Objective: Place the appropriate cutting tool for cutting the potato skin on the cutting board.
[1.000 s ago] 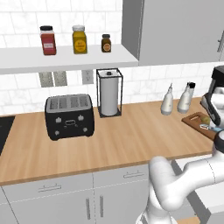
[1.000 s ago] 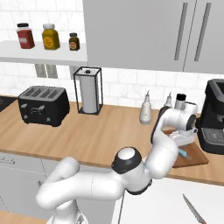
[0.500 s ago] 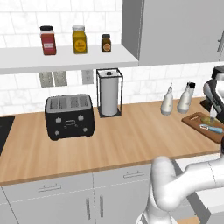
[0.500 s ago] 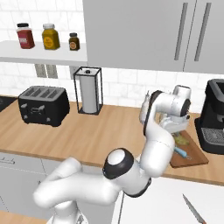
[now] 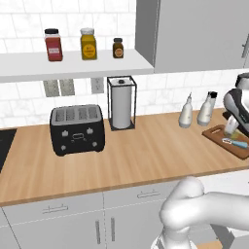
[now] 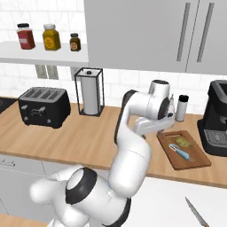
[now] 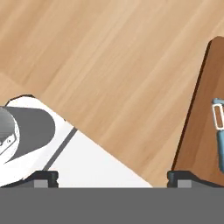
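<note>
The reddish-brown cutting board [image 6: 195,160] lies on the counter at the right, by the coffee machine. On it rest the yellowish potato [image 6: 183,142] and, just in front of it, the cutting tool [image 6: 181,153] with its light blue handle. The board [image 5: 218,134] and the tool [image 5: 236,143] also show at the right edge of the left base view. My gripper [image 6: 168,117] hangs open above the counter left of the board with nothing in it. In the hand view the fingertips [image 7: 181,176] stand wide apart over bare counter, with the board [image 7: 203,127] and the tool [image 7: 218,127] off to the right.
Two bottles [image 5: 186,112] stand behind the board, and a black coffee machine [image 6: 217,117] is to its right. A toaster [image 5: 78,129] and a paper towel holder [image 5: 121,103] sit further left. A knife [image 6: 197,213] lies on the near white surface. Jars [image 5: 87,44] line the shelf.
My hand has lifted off the cutting board and pulled back to the left. The cutting tool stays lying on the board beside the potato.
</note>
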Tool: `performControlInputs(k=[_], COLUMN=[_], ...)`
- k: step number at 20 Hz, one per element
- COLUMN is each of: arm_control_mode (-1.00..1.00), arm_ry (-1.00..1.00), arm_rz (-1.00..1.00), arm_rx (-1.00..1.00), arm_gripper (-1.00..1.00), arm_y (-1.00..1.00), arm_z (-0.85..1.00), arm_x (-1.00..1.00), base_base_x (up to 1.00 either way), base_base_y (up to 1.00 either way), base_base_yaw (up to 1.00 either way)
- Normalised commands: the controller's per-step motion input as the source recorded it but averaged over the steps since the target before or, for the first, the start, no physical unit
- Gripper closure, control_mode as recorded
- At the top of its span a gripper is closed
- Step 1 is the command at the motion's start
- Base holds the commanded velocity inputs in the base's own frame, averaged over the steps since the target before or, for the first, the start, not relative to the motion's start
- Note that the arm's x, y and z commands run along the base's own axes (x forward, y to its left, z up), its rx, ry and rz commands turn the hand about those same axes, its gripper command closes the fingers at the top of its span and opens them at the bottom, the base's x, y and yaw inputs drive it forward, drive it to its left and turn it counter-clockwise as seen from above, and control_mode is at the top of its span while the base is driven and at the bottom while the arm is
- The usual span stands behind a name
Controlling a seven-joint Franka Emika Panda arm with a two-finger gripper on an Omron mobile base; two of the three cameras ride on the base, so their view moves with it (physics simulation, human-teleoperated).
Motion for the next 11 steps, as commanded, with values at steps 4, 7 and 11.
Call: performControlInputs(k=[4, 7, 11], arm_control_mode=[-1.0, -1.0, -1.0], arm_ry=[-0.15, -0.29, -0.38], arm_rz=[-0.04, -0.07, -0.11], arm_rx=[0.0, 0.0, 0.0], arm_gripper=[-1.0, -1.0, -1.0], arm_y=[0.58, 0.41, 0.41], arm_z=[0.5, 0.4, 0.42], arm_x=[-1.0, -1.0, -1.0], base_base_x=[0.0, 0.0, 0.0], base_base_y=[0.0, 0.0, 0.0], base_base_yaw=[0.0, 0.0, 0.0])
